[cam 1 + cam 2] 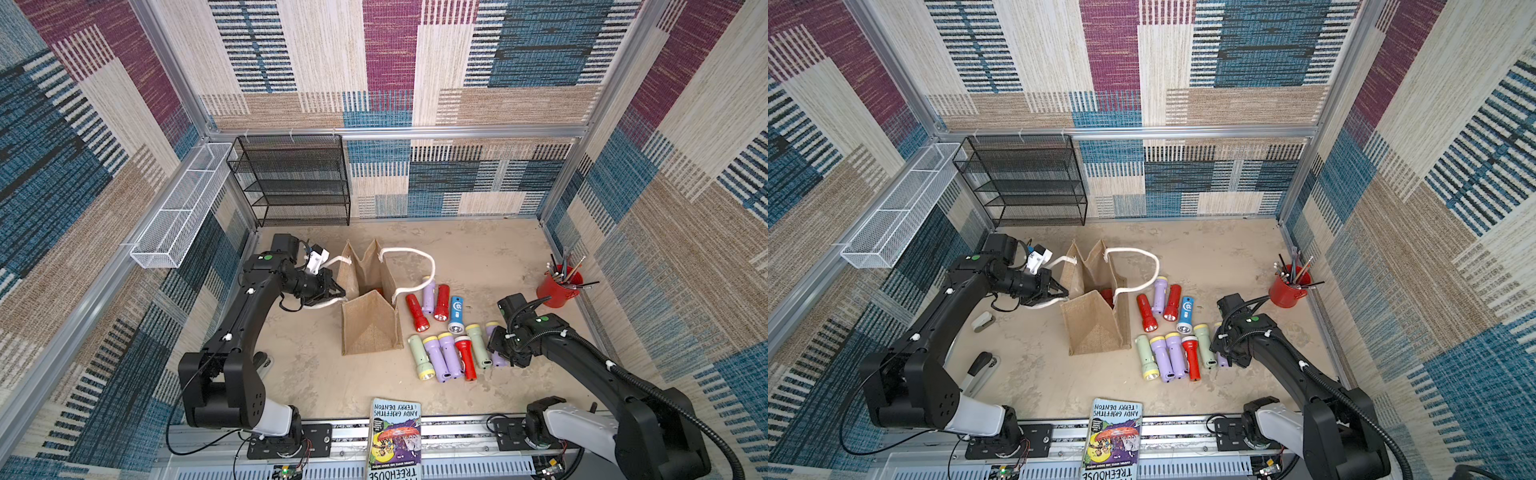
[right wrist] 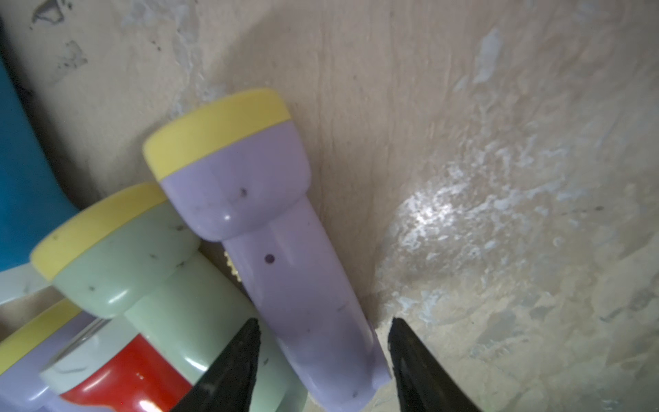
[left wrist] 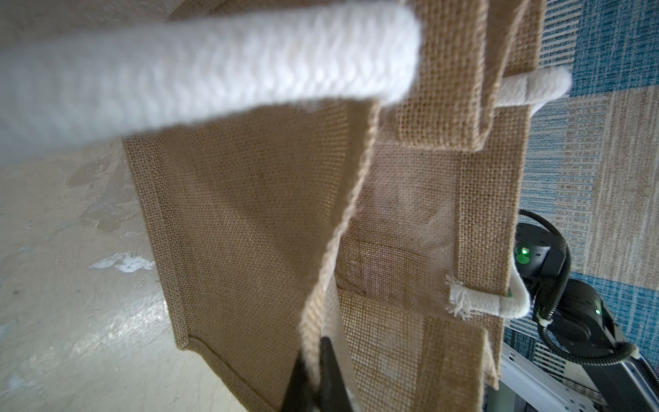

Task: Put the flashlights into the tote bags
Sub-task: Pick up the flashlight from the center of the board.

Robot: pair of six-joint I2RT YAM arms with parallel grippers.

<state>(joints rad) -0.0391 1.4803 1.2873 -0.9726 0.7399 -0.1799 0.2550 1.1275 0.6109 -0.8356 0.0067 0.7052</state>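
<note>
Right arm (image 1: 582, 345) hides most of one lilac flashlight (image 1: 500, 358)

Twin high overhead views of the whole table (image 1: 478, 257); wrist cameras close on bag (image 3: 249, 232), lilac flashlight (image 2: 285, 267).

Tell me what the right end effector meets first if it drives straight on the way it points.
The lilac flashlight: its handle lies between the open fingers of the right end effector, squarely in that line, with the table just beneath. Depth is unclear, so contact may be close.

Open table (image 2: 499, 160) along one side of lilac flashlight (image 2: 285, 271), pale green flashlight (image 2: 149, 285) crowding the other
</note>
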